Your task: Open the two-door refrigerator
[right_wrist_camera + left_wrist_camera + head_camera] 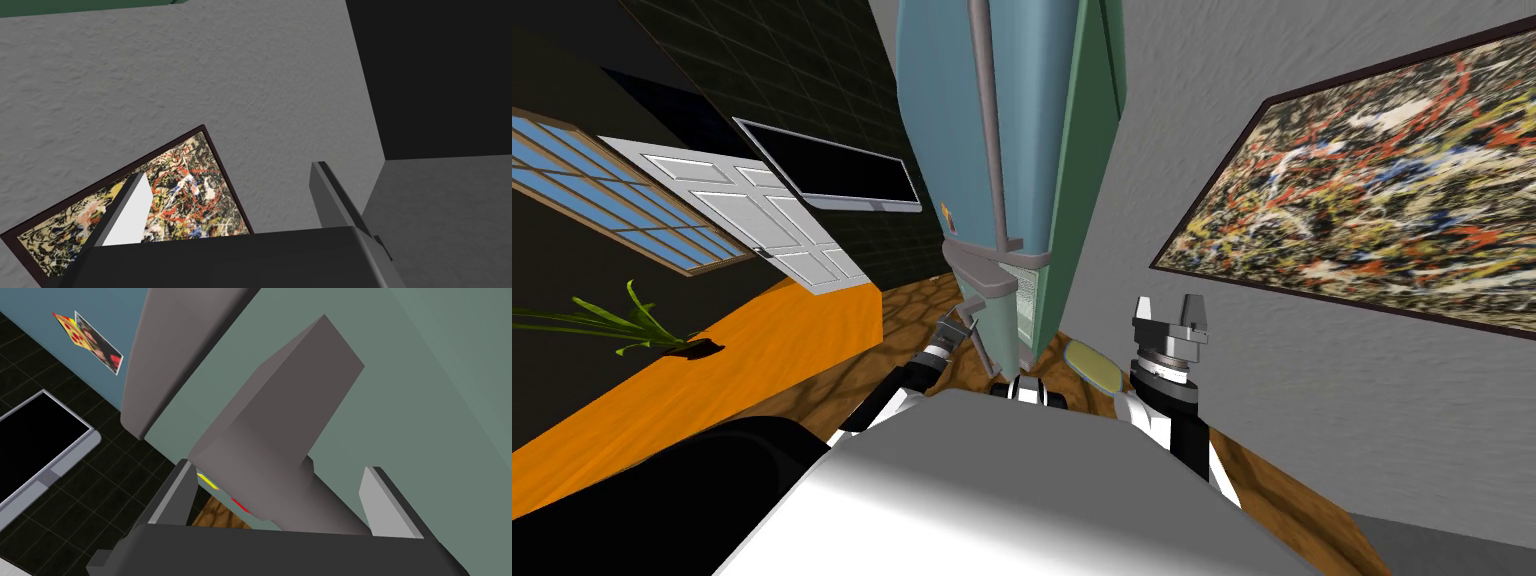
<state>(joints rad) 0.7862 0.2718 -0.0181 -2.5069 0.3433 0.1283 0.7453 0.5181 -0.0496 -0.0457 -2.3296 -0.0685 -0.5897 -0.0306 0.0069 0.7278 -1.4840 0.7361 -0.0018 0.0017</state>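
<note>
On the near right, the right gripper (1169, 310) is raised beside the grey wall, fingers apart and empty. I judge it is parked there to stay out of the door's swing.

Left of it and a little farther, the left gripper (277, 467) reaches for the fridge (952, 120). Its fingers are spread wide with the grey handle (280, 423) between them, one blade on each side, neither visibly pressing. That straddle looks like a way to swing the lower door, already partly open, wider.

The left forearm runs low and forward to the fridge's lower part, wrist turned so the blades flank the handle.

The fridge stands just ahead at centre, blue in front and green on its right. Farther up, a long grey bar (990, 120) runs along the front.
</note>
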